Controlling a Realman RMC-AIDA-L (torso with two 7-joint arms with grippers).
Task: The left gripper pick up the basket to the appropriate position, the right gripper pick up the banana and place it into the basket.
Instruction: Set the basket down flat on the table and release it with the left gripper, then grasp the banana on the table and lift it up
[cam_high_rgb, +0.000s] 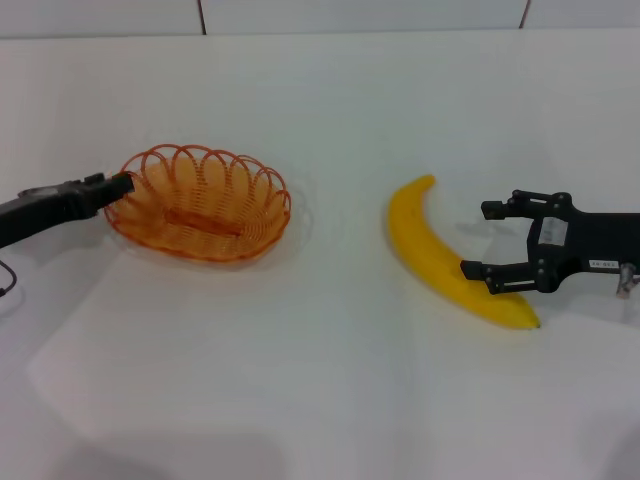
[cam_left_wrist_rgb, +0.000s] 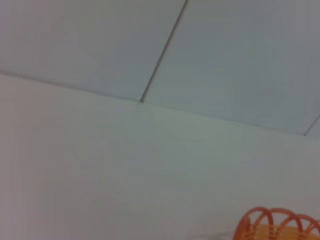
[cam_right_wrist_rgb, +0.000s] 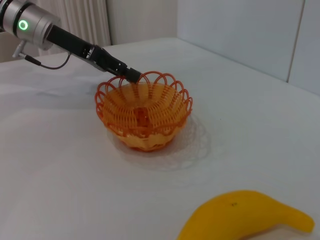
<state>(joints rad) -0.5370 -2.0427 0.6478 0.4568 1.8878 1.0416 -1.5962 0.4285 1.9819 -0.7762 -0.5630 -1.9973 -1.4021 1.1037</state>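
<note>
At the table's (cam_high_rgb: 330, 400) 9 o'clock edge, the left gripper (cam_high_rgb: 118, 186) touches the basket's (cam_high_rgb: 198, 203) near rim; whether its jaws are closed on the wire, I cannot tell. The basket sits left of center. The banana (cam_high_rgb: 445, 255) lies right of center, its long axis running from 11 to 5 o'clock. The right gripper (cam_high_rgb: 478, 240), jaws open, reaches in from 3 o'clock, one finger over the banana's lower half, nearer by far.

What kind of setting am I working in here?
Probably a lab test bench: a plain white table against white panelled walls, bare apart from an orange wire basket and a yellow curved banana.
</note>
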